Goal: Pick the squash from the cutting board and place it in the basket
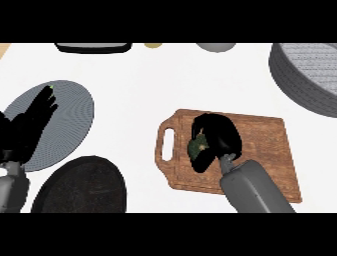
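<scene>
Head view: one squash (197, 147) sits on the one board (270, 150), left of middle, with the right hand (219, 135) curled round it. One grey basket (315, 80) stands at the upper right, well apart. Two plates lie at the left, one grey (71, 112) and one black (82, 187). The left hand (19, 127) rests open over the grey plate, fingers straight

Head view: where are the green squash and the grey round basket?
green squash (197, 148): head view, its exposed left side.
grey round basket (298, 89): head view, its ribbed outer wall.
</scene>
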Motion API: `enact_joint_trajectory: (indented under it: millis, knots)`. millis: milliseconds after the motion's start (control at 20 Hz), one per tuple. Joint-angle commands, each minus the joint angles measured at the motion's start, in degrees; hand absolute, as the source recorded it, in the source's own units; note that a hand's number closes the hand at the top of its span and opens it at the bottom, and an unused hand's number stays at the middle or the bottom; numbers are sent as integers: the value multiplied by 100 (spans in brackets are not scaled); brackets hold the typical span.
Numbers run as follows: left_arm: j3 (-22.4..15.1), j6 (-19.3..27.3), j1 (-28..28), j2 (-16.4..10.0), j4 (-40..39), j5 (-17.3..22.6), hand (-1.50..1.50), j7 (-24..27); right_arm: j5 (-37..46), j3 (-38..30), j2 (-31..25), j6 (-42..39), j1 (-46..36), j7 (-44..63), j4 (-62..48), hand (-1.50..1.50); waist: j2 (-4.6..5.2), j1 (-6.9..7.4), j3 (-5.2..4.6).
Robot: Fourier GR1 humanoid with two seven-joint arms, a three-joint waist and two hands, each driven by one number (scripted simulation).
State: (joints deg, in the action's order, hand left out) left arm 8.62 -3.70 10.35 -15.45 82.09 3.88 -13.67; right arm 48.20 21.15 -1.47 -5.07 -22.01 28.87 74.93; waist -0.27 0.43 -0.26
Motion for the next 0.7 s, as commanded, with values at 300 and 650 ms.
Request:
enact_joint_trajectory:
  millis: [300, 650]
  knots:
    - [-48, 95, 37, 96, -90, -109, 0, 34, -1127, 666, 145, 2209, 89, -152, 1522, 150, 6, -6, 30]
    - [137, 122, 259, -29, -189, -74, 0, -51, -142, 102, 146, 1660, -871, 1708, 2758, 150, 4, -77, 23]
